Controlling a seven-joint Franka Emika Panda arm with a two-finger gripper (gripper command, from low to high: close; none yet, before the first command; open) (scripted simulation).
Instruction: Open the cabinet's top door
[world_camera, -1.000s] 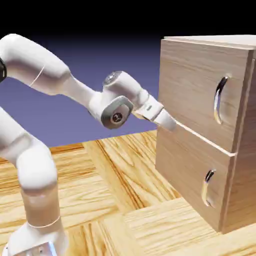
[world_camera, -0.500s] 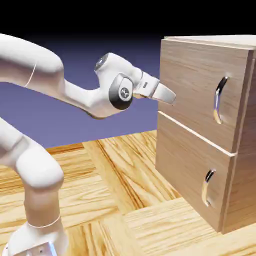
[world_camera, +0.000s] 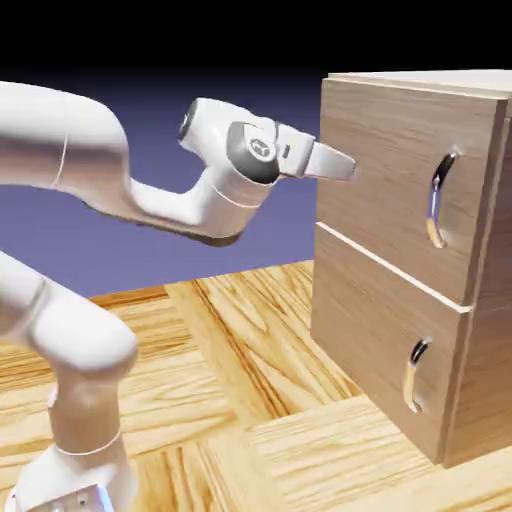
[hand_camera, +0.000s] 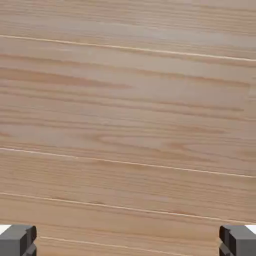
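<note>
My white arm (world_camera: 120, 190) reaches level from the left across the wooden table (world_camera: 240, 400) toward the cabinet (world_camera: 470, 330), which stands at the right of the scene. My gripper (world_camera: 345, 168) is released, its jaws spread wide with nothing between them; in the hand view the two grey fingertips (hand_camera: 18, 240) sit at opposite bottom corners, well apart. In the exterior view the gripper's tip overlaps the left edge of the top door (world_camera: 400, 170), about halfway up that panel; whether it touches the wood I cannot tell. The top door is shut, flush with the cabinet's front, above the seam that parts it from the lower panel (world_camera: 375, 345). Its long curved silver handle (world_camera: 438, 198) hangs near the door's right edge, well apart from my gripper and untouched. A smaller silver handle (world_camera: 415, 375) sits on the lower panel, also toward the right. The hand view is filled edge to edge with light wood grain (hand_camera: 128, 115), crossed by a few thin pale lines, with no handle showing in it. Behind my arm lies the plain blue-violet backdrop (world_camera: 270, 240).
</note>
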